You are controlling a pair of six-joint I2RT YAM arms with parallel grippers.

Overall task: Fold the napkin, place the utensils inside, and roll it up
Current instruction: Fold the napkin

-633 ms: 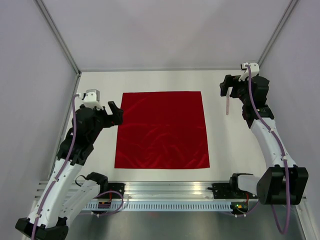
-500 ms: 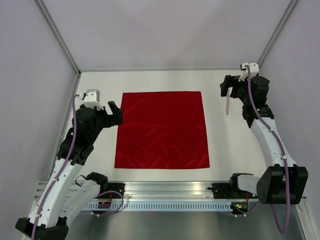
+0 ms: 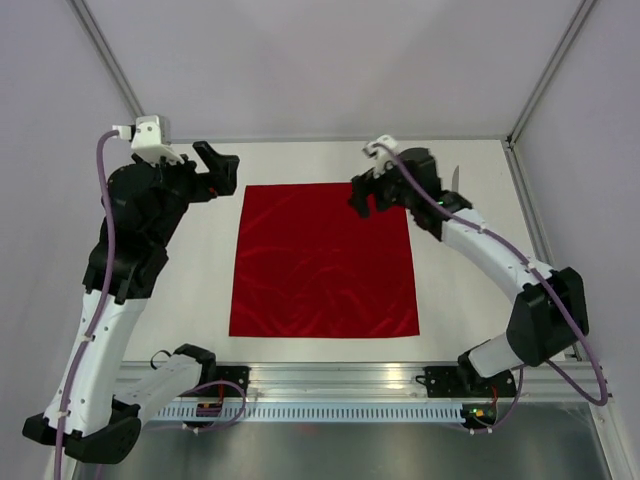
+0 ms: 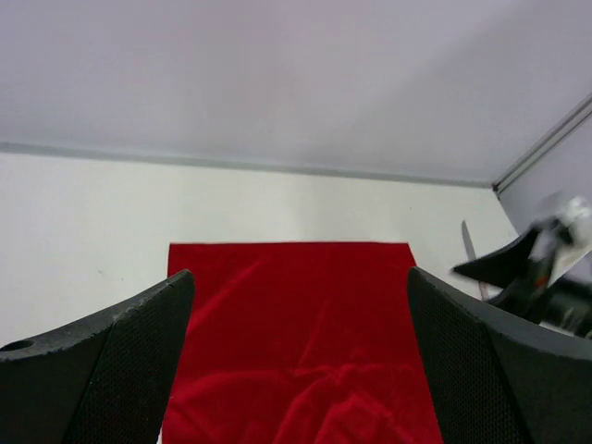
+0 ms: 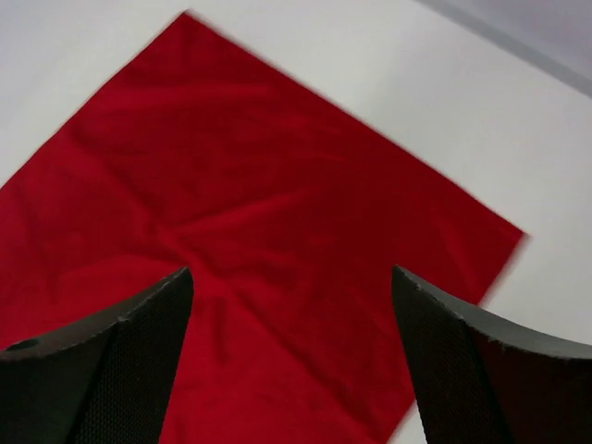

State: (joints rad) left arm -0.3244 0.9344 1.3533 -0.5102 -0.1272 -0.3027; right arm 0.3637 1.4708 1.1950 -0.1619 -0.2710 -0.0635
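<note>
The deep-red napkin lies flat and unfolded on the white table, with faint creases. It also shows in the left wrist view and the right wrist view. My left gripper hangs open and empty just off the napkin's far left corner, looking across it. Above the napkin's far right corner my right gripper is open and empty. One thin utensil lies right of the napkin, mostly hidden behind the right arm; its grey blade shows in the left wrist view.
Grey enclosure walls stand close round the white table at the back and both sides. A metal rail with the arm bases runs along the near edge. The right arm reaches in from the right in the left wrist view.
The left gripper has risen near the napkin's far left corner. The right gripper has swung left from the far right side to above the napkin's far right corner.
</note>
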